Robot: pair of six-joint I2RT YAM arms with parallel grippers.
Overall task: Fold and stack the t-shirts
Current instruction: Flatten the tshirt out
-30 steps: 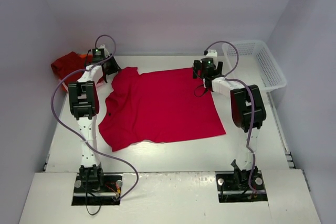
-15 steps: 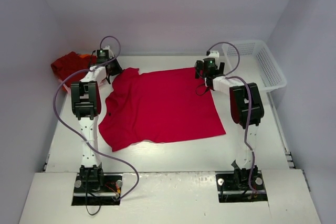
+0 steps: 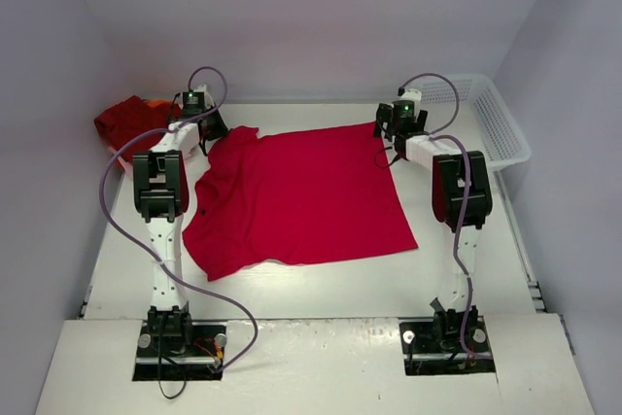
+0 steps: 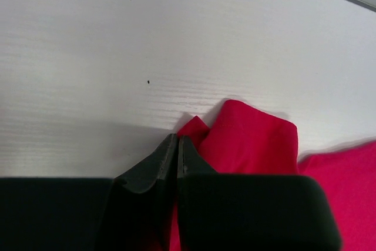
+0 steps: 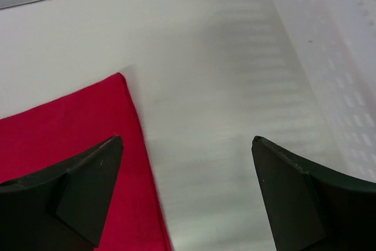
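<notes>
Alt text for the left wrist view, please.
Left hand shut on a bunched edge of the red t-shirt, a sliver of cloth showing between its jaws. White table fills the rest of the frame.

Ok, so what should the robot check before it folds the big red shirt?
1. Left gripper shut on the t-shirt, at its far corner: ok.
2. Right gripper holding the other far corner: not ok, open above it.
3. The t-shirt lies flat: not ok, left side rumpled.
4. Basket apart from the t-shirt: ok.
5. How much cloth the left gripper pinches: cannot tell.
</notes>
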